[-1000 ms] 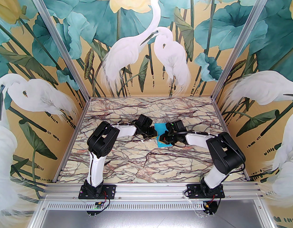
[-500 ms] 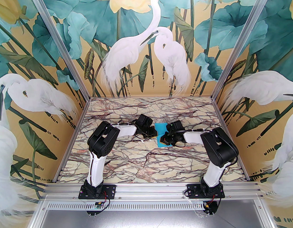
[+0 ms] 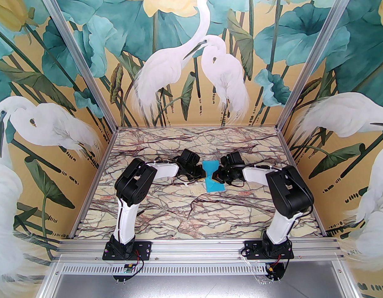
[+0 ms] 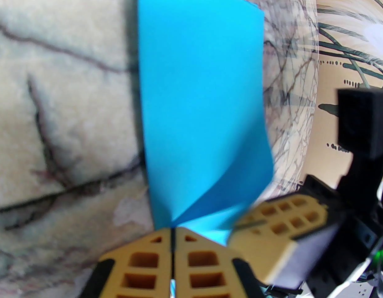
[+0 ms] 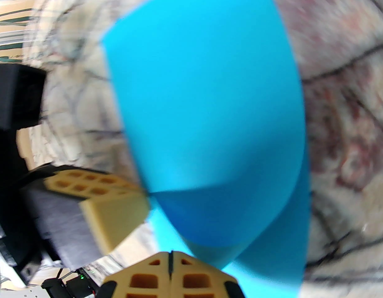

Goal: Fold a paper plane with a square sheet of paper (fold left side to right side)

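Note:
The square sheet of paper (image 3: 210,166) is bright cyan-blue and lies mid-table, doubled over with its top layer bowed up. In the left wrist view the sheet (image 4: 200,104) narrows down into my left gripper (image 4: 172,228), which is shut on its left edge, with blue showing between the pads. My left gripper (image 3: 204,176) and right gripper (image 3: 214,176) face each other across the sheet's middle, with a small gap between their tips. The right gripper (image 5: 170,253) is shut, its tip at the lifted curl of the sheet (image 5: 210,104); whether it pinches paper is unclear. The paper plane is not in view.
The marble-patterned table (image 3: 166,209) has free room in front of and behind the arms. Mural walls with aluminium posts close in three sides. An aluminium rail (image 3: 194,247) carrying both arm bases runs along the near edge.
My right gripper has slid from the near part of the sheet back to its middle, uncovering the near flap. The left arm has stayed put, still holding the edge.

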Motion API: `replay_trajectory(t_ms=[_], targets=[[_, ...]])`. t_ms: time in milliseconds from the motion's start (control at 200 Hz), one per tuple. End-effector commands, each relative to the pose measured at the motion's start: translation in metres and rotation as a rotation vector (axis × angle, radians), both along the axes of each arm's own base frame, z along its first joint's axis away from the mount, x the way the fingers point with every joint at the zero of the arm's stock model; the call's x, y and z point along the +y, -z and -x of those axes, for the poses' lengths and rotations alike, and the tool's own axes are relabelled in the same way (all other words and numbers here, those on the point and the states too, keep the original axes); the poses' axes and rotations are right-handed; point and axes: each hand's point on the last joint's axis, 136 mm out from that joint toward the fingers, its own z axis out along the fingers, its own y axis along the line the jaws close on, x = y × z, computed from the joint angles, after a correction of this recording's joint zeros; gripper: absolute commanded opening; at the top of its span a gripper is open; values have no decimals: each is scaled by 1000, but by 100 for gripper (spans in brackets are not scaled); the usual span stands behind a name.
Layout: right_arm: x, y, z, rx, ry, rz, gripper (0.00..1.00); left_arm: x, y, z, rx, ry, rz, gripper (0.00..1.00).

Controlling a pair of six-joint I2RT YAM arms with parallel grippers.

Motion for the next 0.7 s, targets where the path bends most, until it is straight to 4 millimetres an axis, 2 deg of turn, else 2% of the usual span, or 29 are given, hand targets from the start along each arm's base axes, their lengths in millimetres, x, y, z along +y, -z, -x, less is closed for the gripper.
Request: replay_trajectory(t_ms=[0, 95, 265, 405, 695], targets=[[-9, 18, 6, 28, -10, 46, 0, 12, 34, 10, 55, -5, -99, 8], [-9, 16, 6, 25, -16, 47, 0, 12, 34, 10, 57, -4, -101, 8], [-2, -12, -1, -23, -14, 2, 0, 12, 34, 10, 58, -5, -100, 8], [4, -25, -1, -46, -9, -42, 0, 12, 34, 10, 56, -5, -101, 8], [10, -6, 3, -3, -14, -78, 0, 12, 35, 10, 59, -3, -101, 8]])
